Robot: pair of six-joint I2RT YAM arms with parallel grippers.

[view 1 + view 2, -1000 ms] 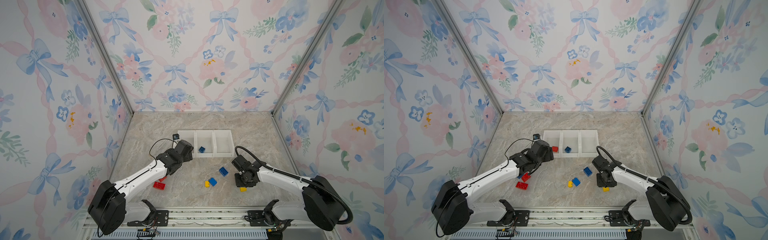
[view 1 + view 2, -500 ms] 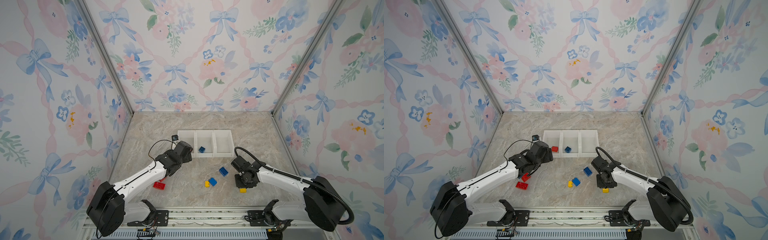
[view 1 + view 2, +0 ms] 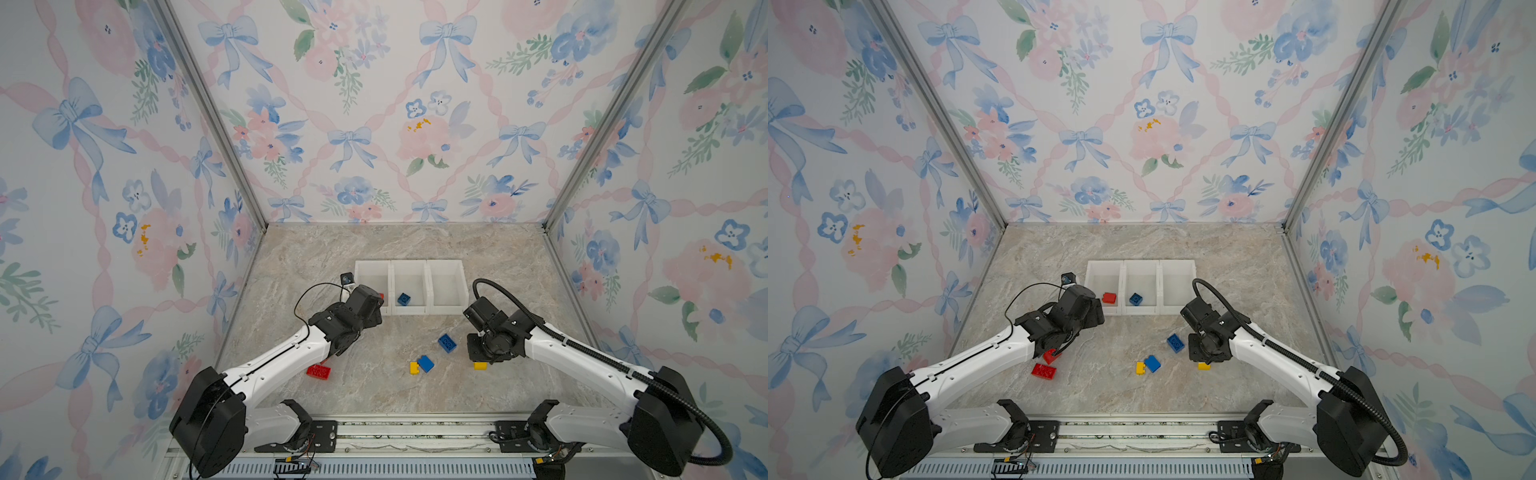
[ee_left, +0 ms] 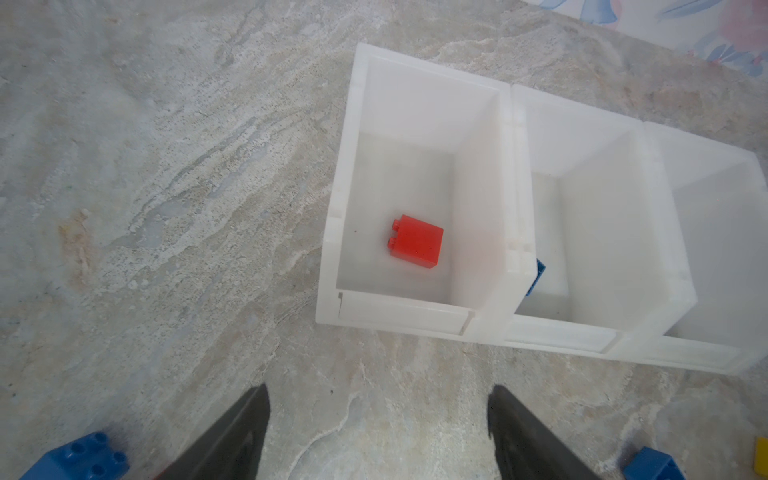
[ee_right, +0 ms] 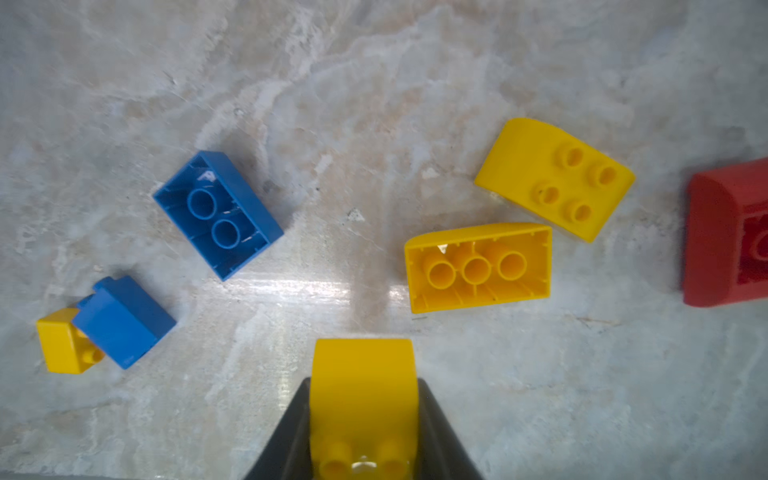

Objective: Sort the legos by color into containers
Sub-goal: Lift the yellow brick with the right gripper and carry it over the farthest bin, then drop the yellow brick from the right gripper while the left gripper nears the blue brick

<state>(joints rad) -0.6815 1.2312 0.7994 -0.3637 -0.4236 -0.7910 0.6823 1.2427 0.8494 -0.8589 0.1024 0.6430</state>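
Observation:
Three white containers [image 3: 409, 266] [image 3: 1142, 266] [image 4: 511, 174] stand in a row mid-table. A red lego [image 4: 415, 242] [image 3: 1109, 297] lies in the left one and a blue lego [image 3: 403, 299] [image 3: 1136, 299] in the middle one. My left gripper [image 4: 378, 399] hangs open and empty over bare table just in front of the left container. My right gripper [image 5: 363, 380] is shut on a yellow lego [image 5: 362, 395], which peeks out under it in both top views [image 3: 480, 365] [image 3: 1203, 366].
Loose on the table: a blue lego [image 3: 446, 343] [image 5: 218, 214], a blue and yellow pair [image 3: 420, 365] [image 5: 104, 328], two more yellow ones [image 5: 478, 268] [image 5: 555, 178], and red ones [image 3: 1043, 371] [image 3: 1050, 355] by the left arm. Patterned walls enclose three sides.
The right jaws have closed tighter on the yellow lego, and it has shifted slightly toward the containers. The left arm has hardly moved.

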